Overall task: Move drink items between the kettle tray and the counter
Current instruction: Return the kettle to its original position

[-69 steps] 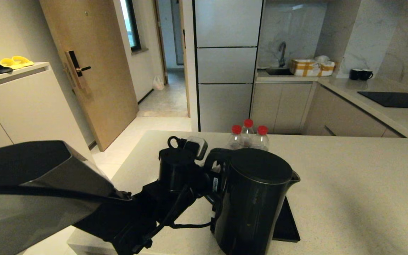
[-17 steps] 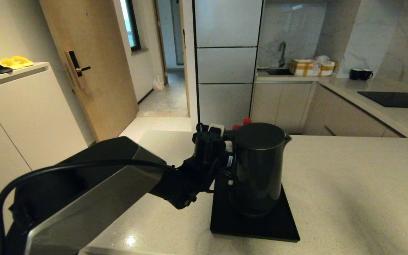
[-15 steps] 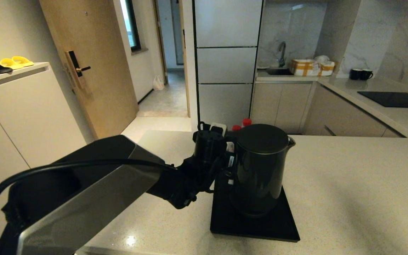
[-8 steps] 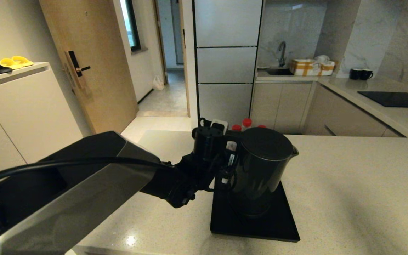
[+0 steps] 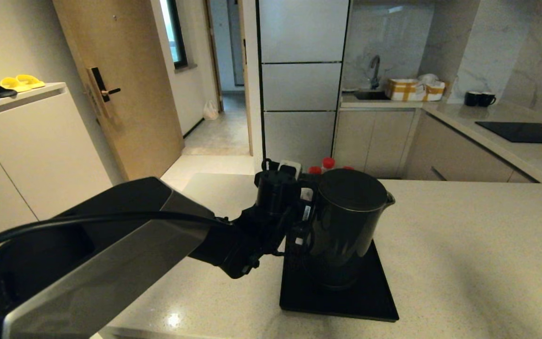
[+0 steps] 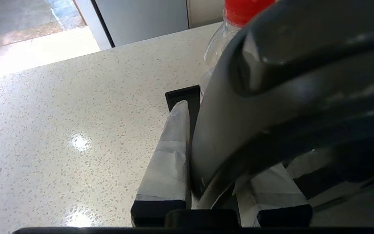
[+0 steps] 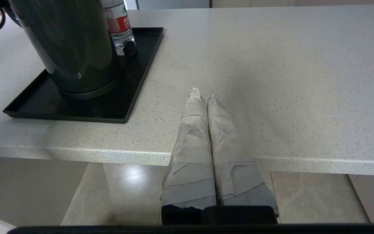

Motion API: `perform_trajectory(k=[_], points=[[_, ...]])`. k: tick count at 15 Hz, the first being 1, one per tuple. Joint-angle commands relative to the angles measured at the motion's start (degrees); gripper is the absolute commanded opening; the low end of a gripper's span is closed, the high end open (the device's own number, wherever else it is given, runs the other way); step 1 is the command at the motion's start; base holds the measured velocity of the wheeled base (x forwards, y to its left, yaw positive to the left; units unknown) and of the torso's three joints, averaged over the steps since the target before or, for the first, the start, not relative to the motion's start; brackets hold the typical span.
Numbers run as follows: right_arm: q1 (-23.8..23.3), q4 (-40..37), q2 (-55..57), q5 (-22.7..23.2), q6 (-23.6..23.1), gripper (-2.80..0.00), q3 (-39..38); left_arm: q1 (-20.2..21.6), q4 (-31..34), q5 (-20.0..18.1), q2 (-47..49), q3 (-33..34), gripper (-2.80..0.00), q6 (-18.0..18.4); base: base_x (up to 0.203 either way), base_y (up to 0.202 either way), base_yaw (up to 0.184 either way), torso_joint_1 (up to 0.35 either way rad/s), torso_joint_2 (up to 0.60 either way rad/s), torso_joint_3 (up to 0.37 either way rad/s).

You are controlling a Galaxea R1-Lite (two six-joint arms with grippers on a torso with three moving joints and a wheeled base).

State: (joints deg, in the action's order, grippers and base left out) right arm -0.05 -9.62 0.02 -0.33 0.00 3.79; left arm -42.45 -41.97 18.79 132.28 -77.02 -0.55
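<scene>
- The kettle (image 5: 346, 226) is gripped by its handle in the left hand (image 5: 305, 221), mid-frame, on the kettle tray (image 5: 370, 301).
- The right hand (image 7: 203, 97) is pressed closed, parked at the worktop (image 7: 271, 65) edge.

No text, brand or number can be read anywhere. A bottle (image 7: 119, 31) standing on the tray (image 7: 135, 87) behind the kettle (image 7: 73, 45) carries a red and white label with marks too small to make out. In the head view, a small white sticker (image 5: 306, 213) with dark print sits on the left gripper (image 5: 299, 221) beside the kettle's handle; its characters cannot be read either.
</scene>
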Motion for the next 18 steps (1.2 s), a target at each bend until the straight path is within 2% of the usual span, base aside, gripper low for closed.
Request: perform_trajectory(k=[1,10,13,18], points=[[0.0,0.0,0.0,0.0,0.0,-2.8,0.0,-0.1,-0.4,0.1,2.7,0.9,-2.8,-0.6,0.0,0.0,0.0,0.0,0.0,0.0],[0.0,0.0,0.0,0.0,0.0,-2.8,0.0,0.1,-0.5,0.4,2.4,2.7,-2.8,0.2,0.0,0.0,0.0,0.0,0.0,0.0],[0.0,0.0,0.0,0.0,0.0,-2.8,0.0,0.1,0.4,0.3,0.0,2.7,-2.8,2.8,0.0,0.0,0.0,0.0,0.0,0.0],[0.0,0.0,0.0,0.0,0.0,-2.8,0.0,0.1,0.1,0.2,0.3,2.5,-2.8,3.0,0.0,0.0,0.0,0.0,0.0,0.0]])
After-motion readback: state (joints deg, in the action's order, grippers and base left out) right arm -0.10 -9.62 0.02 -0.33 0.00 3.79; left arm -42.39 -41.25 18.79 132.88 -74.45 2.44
